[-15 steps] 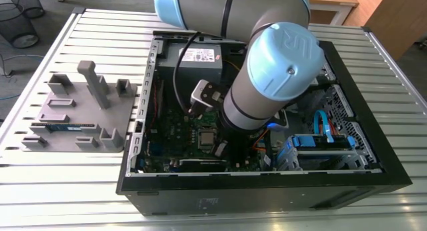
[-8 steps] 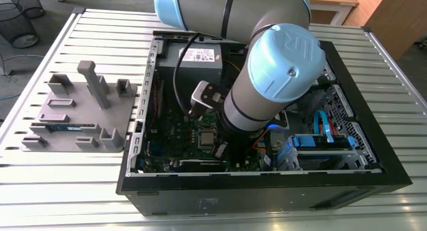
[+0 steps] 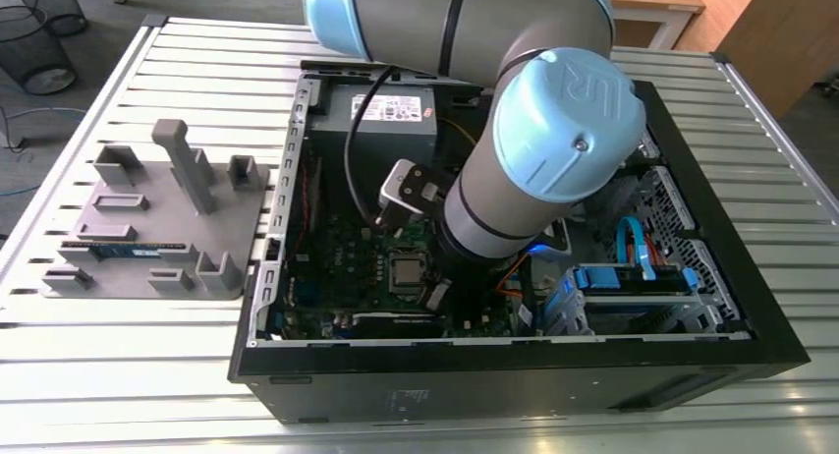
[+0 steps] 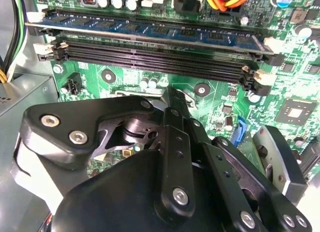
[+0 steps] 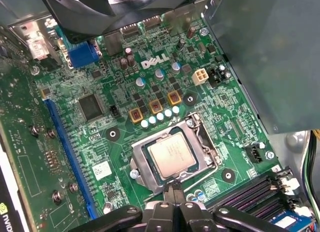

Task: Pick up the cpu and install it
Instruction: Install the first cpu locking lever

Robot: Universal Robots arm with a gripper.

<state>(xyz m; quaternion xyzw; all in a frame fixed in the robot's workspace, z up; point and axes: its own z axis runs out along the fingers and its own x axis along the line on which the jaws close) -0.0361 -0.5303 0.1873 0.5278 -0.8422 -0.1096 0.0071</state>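
The gripper, fingers pinched together and empty, sits just beside the cpu lying in its socket; a sideways nudge could skew it and bend contacts.

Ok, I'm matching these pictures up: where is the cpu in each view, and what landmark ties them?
Exterior view: the cpu is the silver square just to the exterior view's left of the arm.
First wrist view: the cpu sits in the socket, beside the black memory slots.
Second wrist view: the gripper covers the board beside those slots.
Shared landmark: the memory slots, in both wrist views.
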